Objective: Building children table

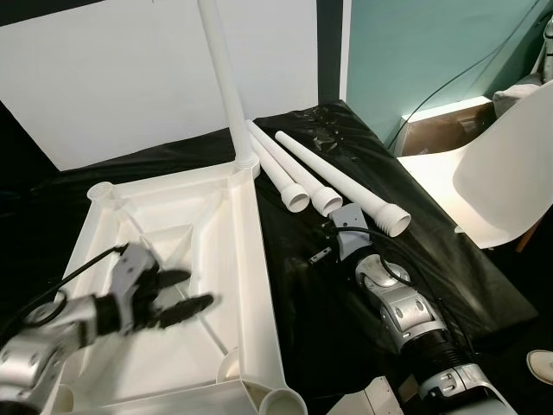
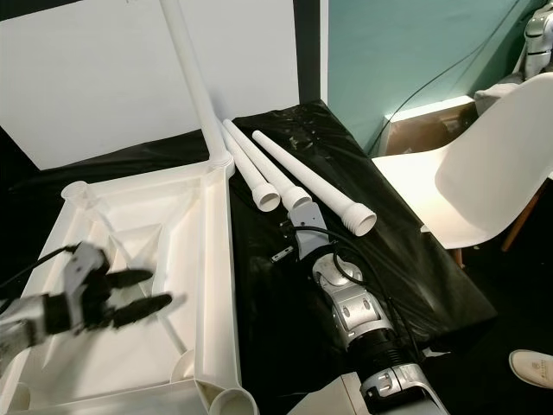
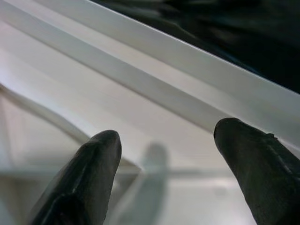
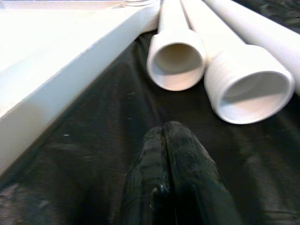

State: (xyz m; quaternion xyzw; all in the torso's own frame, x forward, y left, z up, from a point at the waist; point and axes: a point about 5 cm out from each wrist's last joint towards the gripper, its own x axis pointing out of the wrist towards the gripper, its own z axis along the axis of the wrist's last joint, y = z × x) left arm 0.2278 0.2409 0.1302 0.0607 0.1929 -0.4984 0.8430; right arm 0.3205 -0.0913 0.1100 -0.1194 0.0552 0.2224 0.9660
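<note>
Three loose white table legs (image 1: 333, 177) lie side by side on the black sheet (image 1: 432, 268), wide threaded ends toward the robot, just right of the upside-down white tabletop (image 1: 251, 259). 4th leg (image 1: 226, 82) is already standing upright in the far right corner socket of the tabletop, going up out of frame. Other corner sockets, e.g. the far left one (image 1: 104, 192) and the near right one (image 1: 281, 403), are open w/ nothing in them.

Left hand (image 1: 186, 294) hangs over the inside of the tabletop, fingers (image 3: 89, 173) apart, holding nothing; wrist cam shows the tabletop's inner ribs and side wall right under it, a bit blurry.

Right hand (image 4: 171, 154) is down on the black sheet btw the tabletop's right edge and the leg ends, fingers pressed together, empty. Its tips sit near the open mouths of the two closest legs, not touching them afaict.

Bg: white panel (image 1: 130, 78) leaning behind the tabletop, white chair (image 1: 505, 181) off to the right, teal wall (image 1: 415, 52) w/ a cable (image 1: 458, 78) running down it.
</note>
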